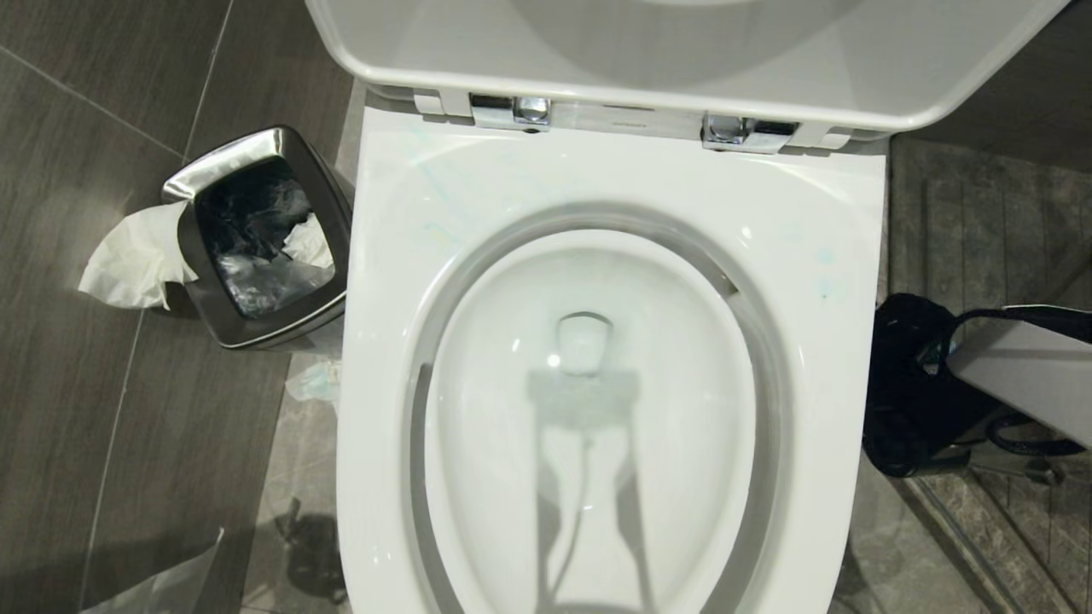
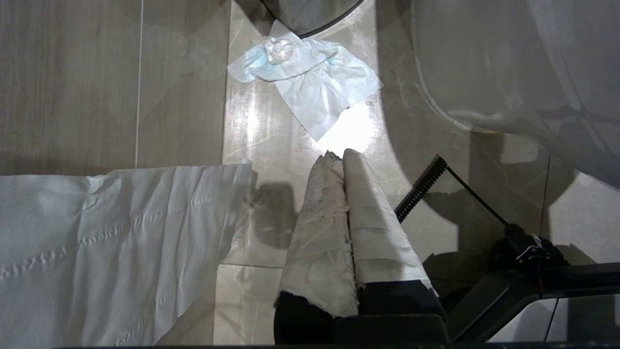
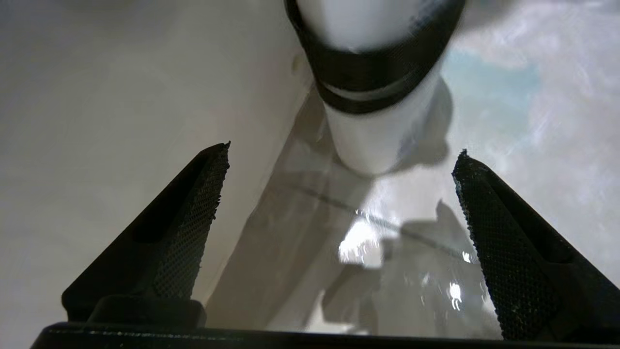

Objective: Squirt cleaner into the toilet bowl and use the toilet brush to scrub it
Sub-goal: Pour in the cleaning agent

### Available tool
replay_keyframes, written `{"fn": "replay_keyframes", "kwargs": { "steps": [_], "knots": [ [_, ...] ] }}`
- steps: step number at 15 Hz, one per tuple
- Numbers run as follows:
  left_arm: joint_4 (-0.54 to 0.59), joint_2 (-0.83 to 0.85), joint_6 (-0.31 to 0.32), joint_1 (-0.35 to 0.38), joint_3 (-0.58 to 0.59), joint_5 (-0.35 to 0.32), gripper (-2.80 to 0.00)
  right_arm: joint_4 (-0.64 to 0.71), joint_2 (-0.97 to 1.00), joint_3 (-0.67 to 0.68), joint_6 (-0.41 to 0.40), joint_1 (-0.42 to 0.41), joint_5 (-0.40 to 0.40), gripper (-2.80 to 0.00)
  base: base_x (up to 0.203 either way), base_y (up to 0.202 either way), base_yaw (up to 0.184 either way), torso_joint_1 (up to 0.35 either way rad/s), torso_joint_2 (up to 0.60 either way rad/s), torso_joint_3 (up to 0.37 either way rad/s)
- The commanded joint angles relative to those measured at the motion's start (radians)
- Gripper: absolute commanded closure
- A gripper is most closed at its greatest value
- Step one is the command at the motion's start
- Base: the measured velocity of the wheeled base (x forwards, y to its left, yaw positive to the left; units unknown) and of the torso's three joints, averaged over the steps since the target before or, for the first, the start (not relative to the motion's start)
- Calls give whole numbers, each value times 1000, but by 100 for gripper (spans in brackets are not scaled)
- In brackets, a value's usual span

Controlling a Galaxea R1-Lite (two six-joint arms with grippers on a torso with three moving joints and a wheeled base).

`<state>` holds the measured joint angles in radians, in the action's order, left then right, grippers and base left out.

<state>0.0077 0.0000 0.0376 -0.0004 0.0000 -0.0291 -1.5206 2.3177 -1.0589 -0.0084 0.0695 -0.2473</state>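
The toilet bowl [image 1: 589,477] fills the head view. It is glossy white, with the lid raised and clear water at the bottom. Faint blue cleaner marks [image 1: 824,286] dot the seat on its right side. The toilet brush is out of view. My right arm [image 1: 1015,367] reaches down beside the toilet on the right. In the right wrist view my right gripper [image 3: 342,149] is open with nothing between its black fingers. Just ahead of it a white cylinder with a black band [image 3: 378,97] stands on the floor. My left gripper [image 2: 337,156] is shut and empty above the floor.
A square steel waste bin [image 1: 260,234] with tissue hanging out stands left of the toilet. A crumpled tissue [image 2: 310,72] lies on the floor and a large paper sheet [image 2: 106,242] hangs above it. The toilet's white side [image 3: 121,97] stands close beside my right gripper.
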Motion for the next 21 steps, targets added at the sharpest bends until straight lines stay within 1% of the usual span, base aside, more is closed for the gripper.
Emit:
{"fn": "replay_keyframes", "kwargs": {
  "steps": [1, 2, 5, 11, 14, 18, 21],
  "knots": [
    [0, 0, 2, 0, 3, 0, 0, -9, 30, -46, -13, 8, -1, -280, 0, 0, 0, 0, 0, 0],
    [0, 0, 1, 0, 3, 0, 0, -9, 36, -55, -33, 9, -1, -280, 0, 0, 0, 0, 0, 0],
    [0, 0, 1, 0, 3, 0, 0, -9, 45, -64, -52, 16, 0, -280, 0, 0, 0, 0, 0, 0],
    [0, 0, 1, 0, 3, 0, 0, -9, 40, -112, -126, 13, 6, -280, 0, 0, 0, 0, 0, 0],
    [0, 0, 1, 0, 3, 0, 0, -9, 31, -121, -137, 13, 6, -280, 0, 0, 0, 0, 0, 0],
    [0, 0, 1, 0, 3, 0, 0, -9, 48, -209, -166, 9, 6, -280, 0, 0, 0, 0, 0, 0],
    [0, 0, 1, 0, 3, 0, 0, -9, 58, -221, -167, 9, 6, -280, 0, 0, 0, 0, 0, 0]
  ]
}}
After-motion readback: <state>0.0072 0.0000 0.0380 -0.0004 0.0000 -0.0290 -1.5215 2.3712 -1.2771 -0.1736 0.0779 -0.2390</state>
